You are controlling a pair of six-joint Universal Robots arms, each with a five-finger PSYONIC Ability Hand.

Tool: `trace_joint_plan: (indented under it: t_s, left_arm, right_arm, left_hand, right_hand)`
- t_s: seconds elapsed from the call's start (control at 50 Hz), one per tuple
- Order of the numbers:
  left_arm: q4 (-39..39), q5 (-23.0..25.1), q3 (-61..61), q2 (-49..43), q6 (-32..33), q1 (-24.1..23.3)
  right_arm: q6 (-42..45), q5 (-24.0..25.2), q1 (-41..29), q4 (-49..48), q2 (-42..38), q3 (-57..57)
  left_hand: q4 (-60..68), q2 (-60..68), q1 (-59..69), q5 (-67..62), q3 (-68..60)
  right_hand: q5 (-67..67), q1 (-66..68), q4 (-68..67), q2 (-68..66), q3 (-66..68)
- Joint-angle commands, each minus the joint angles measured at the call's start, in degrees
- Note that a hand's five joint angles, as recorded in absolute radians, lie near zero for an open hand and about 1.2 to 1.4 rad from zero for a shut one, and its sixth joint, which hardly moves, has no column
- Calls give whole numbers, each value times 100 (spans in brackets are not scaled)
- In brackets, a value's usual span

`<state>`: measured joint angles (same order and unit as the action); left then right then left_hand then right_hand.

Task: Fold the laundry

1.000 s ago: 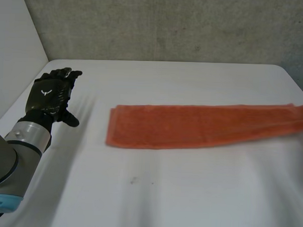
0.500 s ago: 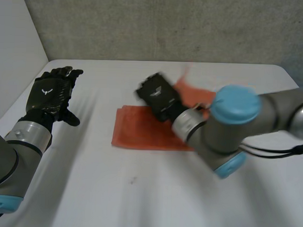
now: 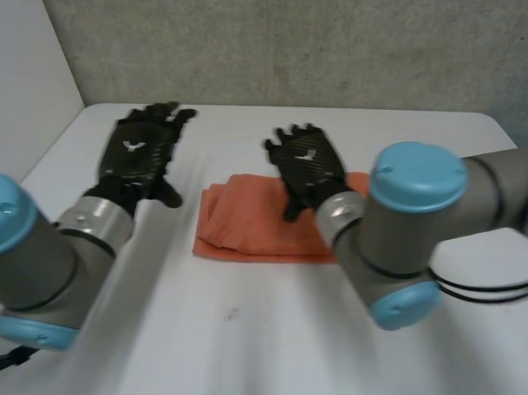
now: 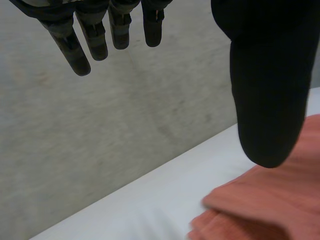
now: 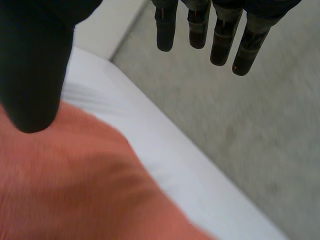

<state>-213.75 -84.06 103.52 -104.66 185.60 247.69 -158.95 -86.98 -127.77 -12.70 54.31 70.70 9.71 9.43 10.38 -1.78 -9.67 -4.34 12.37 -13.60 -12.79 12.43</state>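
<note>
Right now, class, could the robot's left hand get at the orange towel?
Probably yes. The left hand is open beside the towel, with bare table between them; the right hand is farther along, over the towel.

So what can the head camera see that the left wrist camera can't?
The head view adds the right robot hand, open over the towel, and the towel's whole folded shape. The left wrist view adds the inner side of the left robot hand: straight fingers and thumb held apart, with the towel's stacked layers up close. Both share the left robot hand, the orange towel, the white table and the grey wall.
</note>
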Motion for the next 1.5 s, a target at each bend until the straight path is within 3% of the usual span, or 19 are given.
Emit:
trace_joint_plan:
  t_s: [0.02,0.12,0.18,0.22,0.28,0.3,0.34,0.5,0.56,0.66,0.76,0.82,0.9,0.92,0.98,1.06,1.12,1.32,1.5]
  left_arm:
    - [-8,47,-937,-1115,38,-941]
    - [53,30,-1517,-1793,56,-1074]
    - [149,21,-1755,-2022,56,-1074]
    - [219,3,-1791,-2040,47,-1074]
    - [334,-58,-1748,-1988,29,-1021]
    - [334,-58,-1748,-1988,29,-1021]
    - [457,-84,-1556,-1726,21,-934]
    - [536,-383,-799,-794,12,-380]
    - [545,-392,-588,-539,3,-248]
    - [545,-401,-421,-327,3,-55]
    - [545,-401,-368,-265,-6,104]
    - [545,-392,-368,-265,-15,113]
    - [545,-383,-403,-309,-23,113]
    - [545,-375,-446,-344,-23,113]
    - [528,-340,-552,-475,-6,87]
    - [536,-331,-807,-696,-15,7]
    - [545,-322,-1088,-898,-23,-142]
    - [782,-77,-2194,-1916,-567,-704]
    - [1521,118,-2908,-2524,-674,-740]
  right_arm:
    - [-391,32,1015,567,405,1154]
    - [-338,58,1544,330,370,1666]
    - [-162,102,1773,-13,273,1851]
    - [91,181,1896,-406,63,1912]
    - [198,225,1931,-523,-52,1851]
    - [303,260,1940,-566,-183,1764]
    - [409,278,1940,-567,-333,1587]
    - [611,234,1755,-452,-342,638]
    - [541,278,1175,-435,-342,163]
    - [436,656,200,-496,-615,-364]
    - [400,1577,-502,-400,-1298,-820]
    - [400,1579,-618,-347,-1476,-874]
    - [383,1255,-697,-93,-1661,-1189]
    - [304,1045,-679,-40,-1565,-1277]
    - [110,805,-653,-30,-1397,-1305]
    - [-993,183,-487,-74,-783,-1322]
    - [-1514,67,-197,57,-694,-1287]
    - [-1568,32,182,910,-1221,-1524]
    - [-1901,84,446,1490,-1581,-1963]
  left_hand:
    - [29,57,-38,178,-33]
    - [50,79,-17,157,-54]
    - [67,96,0,140,-71]
    - [67,96,0,140,-71]
    - [51,79,-17,156,-54]
    - [51,79,-17,157,-54]
    - [51,79,-17,157,-54]
    - [51,79,-17,157,-54]
    - [34,62,-33,173,-38]
    - [29,57,-38,178,-33]
    - [29,57,-38,178,-33]
    - [29,57,-38,178,-33]
    - [29,57,-38,178,-33]
    - [29,57,-38,178,-33]
    - [50,79,-17,157,-54]
    - [84,113,17,123,-88]
    - [101,129,34,106,-105]
    - [286,314,219,-79,-290]
    - [303,331,236,-96,-306]
  right_hand:
    - [434,-237,360,279,-243]
    - [-214,410,-287,-369,404]
    - [-1593,1789,-1667,-1748,1784]
    - [-4070,4267,-4144,-4225,4261]
    - [-5311,5507,-5384,-5466,5501]
    - [-6554,6750,-6627,-6709,6744]
    - [-6566,6763,-6640,-6721,6757]
    - [-6566,6763,-6640,-6721,6757]
    - [-6566,6763,-6640,-6721,6757]
    - [-6566,6763,-6640,-6721,6757]
    - [-6566,6763,-6640,-6721,6757]
    - [-6566,6763,-6640,-6721,6757]
    - [-6289,6485,-6363,-6444,6479]
    - [-3938,4135,-4012,-4093,4129]
    - [-2939,3135,-3013,-3094,3129]
    - [434,-237,360,279,-243]
    - [434,-237,360,279,-243]
    - [434,-237,360,279,-243]
    - [434,-237,360,279,-243]
